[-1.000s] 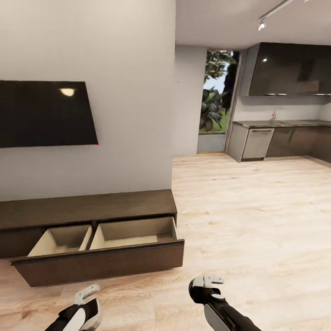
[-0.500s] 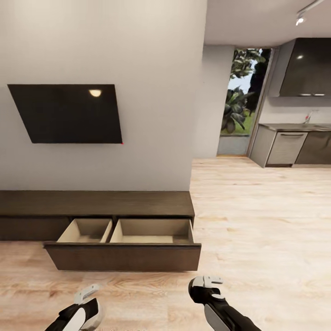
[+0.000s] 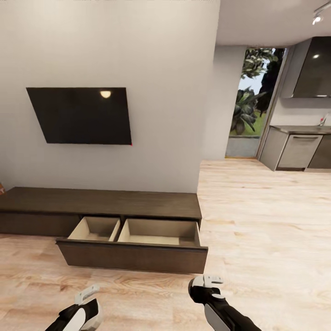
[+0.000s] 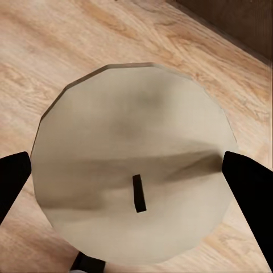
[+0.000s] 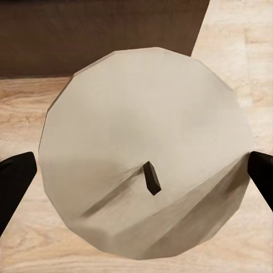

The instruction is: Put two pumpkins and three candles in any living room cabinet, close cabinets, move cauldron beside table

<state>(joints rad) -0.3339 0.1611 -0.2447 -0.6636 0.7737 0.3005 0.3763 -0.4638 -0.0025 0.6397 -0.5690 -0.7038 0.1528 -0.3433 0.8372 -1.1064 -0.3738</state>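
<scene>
my view has swung left since a moment ago, so the cabinet (image 3: pixel 133 248) with its open drawer now sits ahead. my left gripper (image 4: pixel 136 170) clamps one candle (image 4: pixel 131 165), my right gripper (image 5: pixel 136 170) another candle (image 5: pixel 148 148) (both ready to drop in).

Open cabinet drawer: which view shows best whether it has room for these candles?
The head view: the cabinet drawer stands pulled out, both pale compartments bare where visible. The right wrist view catches dark wood beyond its candle; the left wrist view just a dark corner.

The low dark-brown cabinet (image 3: pixel 105 203) stands on the wood floor (image 3: pixel 266 220).
</scene>
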